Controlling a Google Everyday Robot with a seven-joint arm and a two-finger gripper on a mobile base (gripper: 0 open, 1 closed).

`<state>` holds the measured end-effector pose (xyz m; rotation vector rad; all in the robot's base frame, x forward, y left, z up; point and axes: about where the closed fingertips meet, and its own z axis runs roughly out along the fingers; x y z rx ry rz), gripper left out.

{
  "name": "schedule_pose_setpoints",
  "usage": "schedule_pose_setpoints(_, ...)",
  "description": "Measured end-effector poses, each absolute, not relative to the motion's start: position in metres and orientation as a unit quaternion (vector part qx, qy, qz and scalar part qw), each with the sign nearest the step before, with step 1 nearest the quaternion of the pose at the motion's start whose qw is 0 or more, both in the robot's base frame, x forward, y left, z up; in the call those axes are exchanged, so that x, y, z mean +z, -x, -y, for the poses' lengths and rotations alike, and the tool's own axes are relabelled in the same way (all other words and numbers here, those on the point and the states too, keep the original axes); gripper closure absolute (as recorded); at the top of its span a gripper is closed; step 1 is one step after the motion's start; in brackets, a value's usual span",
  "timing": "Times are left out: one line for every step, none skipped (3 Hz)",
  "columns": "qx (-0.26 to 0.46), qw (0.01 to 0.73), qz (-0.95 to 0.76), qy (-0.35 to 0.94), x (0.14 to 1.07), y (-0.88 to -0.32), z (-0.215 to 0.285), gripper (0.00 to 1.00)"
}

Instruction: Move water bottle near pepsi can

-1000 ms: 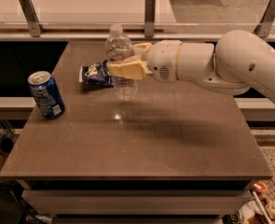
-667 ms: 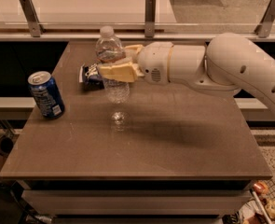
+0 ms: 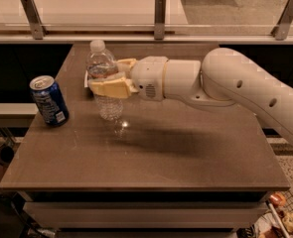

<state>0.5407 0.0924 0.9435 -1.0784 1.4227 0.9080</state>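
Clutter (image 3: 280, 219) at the lower right corner is cut off by the frame and I can't make out what it is. The arm (image 3: 235, 83) is cut off too. It comes in from the right edge, so its base is out of sight. A small pale scrap (image 3: 86, 78) peeks out at the bottle's left side, too covered to identify.

The bottle (image 3: 106, 108) is upright at left of centre, with its white cap toward the upper left. The gripper (image 3: 105, 76) hides its middle. One tan finger (image 3: 113, 88) crosses the front of it and the other sits behind, and the two are closed snugly around its body. The clear base seems to hang just above the table (image 3: 185, 157), over a bright glint, though I can't be sure of the gap.

The can (image 3: 49, 100) stands upright near the table's left edge. It is apart from the bottle, with a strip of bare top between them. It is also close to the edge, with little table beyond it on that side. The lower half and right side of the table are open wood. A glass rail with metal posts (image 3: 159, 16) runs along the far edge at the top of the frame.

The arm reaches leftward, nearly level, across the upper half of the table. Its thick white forearm slopes down to the right edge, and the wrist is straight behind the fingers.
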Motion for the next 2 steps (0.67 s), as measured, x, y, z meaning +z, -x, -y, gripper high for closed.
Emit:
schedule_pose_setpoints(0.394,0.523,-0.598,0.462,0.931,-0.532,-0.105,1.00)
schedule_pose_setpoints(0.403,0.514,-0.592,0.472,0.924,-0.523,-0.115,1.00)
